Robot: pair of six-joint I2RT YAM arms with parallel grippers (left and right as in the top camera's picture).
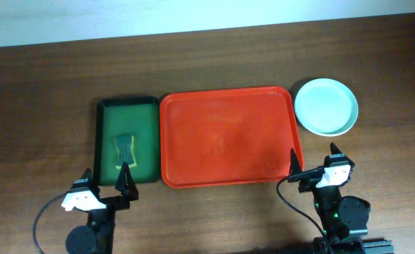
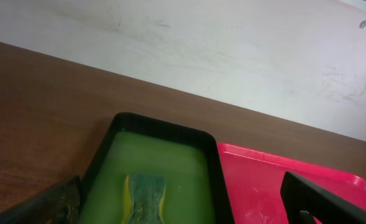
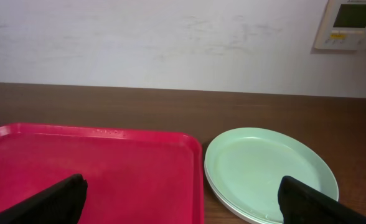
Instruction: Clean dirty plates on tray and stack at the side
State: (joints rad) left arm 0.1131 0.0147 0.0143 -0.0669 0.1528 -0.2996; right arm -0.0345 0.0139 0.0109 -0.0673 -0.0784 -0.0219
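Plates [image 1: 326,106] are stacked on the worktop [image 1: 45,106], just right of the red tray [image 1: 229,137] by its far right corner, clear of its rim. Layered rims are seen at the stack's edge in the right wrist view, but an exact count cannot be confirmed. The top plate is mint and no smears are made out. No plate is seen on the red tray.

The sponge [image 1: 125,148] is seen lying in the green tray [image 1: 126,101], which sits just left of the red one.

The left hand [image 1: 106,176] is spread open with nothing held, near the green tray's front edge. The right hand [image 1: 313,161] is likewise spread and empty, at the red tray's front right corner.

Wiping and stacking are judged done, so the task is at or near its end. Nothing is left to be gripped. At most, the stack count is to be verified and both arms parked clear.
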